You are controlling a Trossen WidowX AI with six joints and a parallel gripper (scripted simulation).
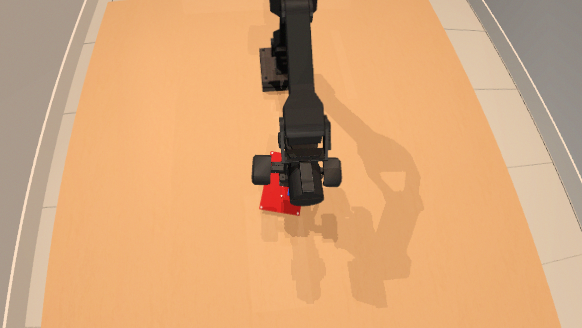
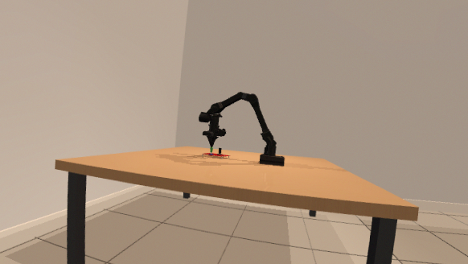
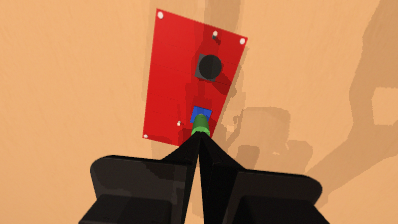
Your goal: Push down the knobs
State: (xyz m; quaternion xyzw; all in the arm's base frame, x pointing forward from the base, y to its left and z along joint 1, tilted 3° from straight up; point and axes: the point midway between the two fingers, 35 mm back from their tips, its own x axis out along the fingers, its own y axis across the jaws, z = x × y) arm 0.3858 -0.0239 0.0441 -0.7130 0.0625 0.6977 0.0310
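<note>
The red circuit board (image 3: 170,75) (image 1: 272,196) (image 2: 219,155) lies on the table under my wrist. A black knob (image 3: 209,66) (image 2: 219,150) stands on its far half. A green knob (image 3: 200,125) (image 2: 211,149) sits on a blue potentiometer (image 3: 201,112) near the board's close edge. My gripper (image 3: 199,135) (image 2: 211,144) is shut with nothing between the fingers. Its closed tips sit right on top of the green knob. In the overhead view the wrist hides both knobs.
The arm's base (image 1: 272,67) (image 2: 272,159) is bolted to the table behind the board. The wooden table (image 1: 150,200) (image 2: 281,181) spreads wide on all sides, with its edges far from the board.
</note>
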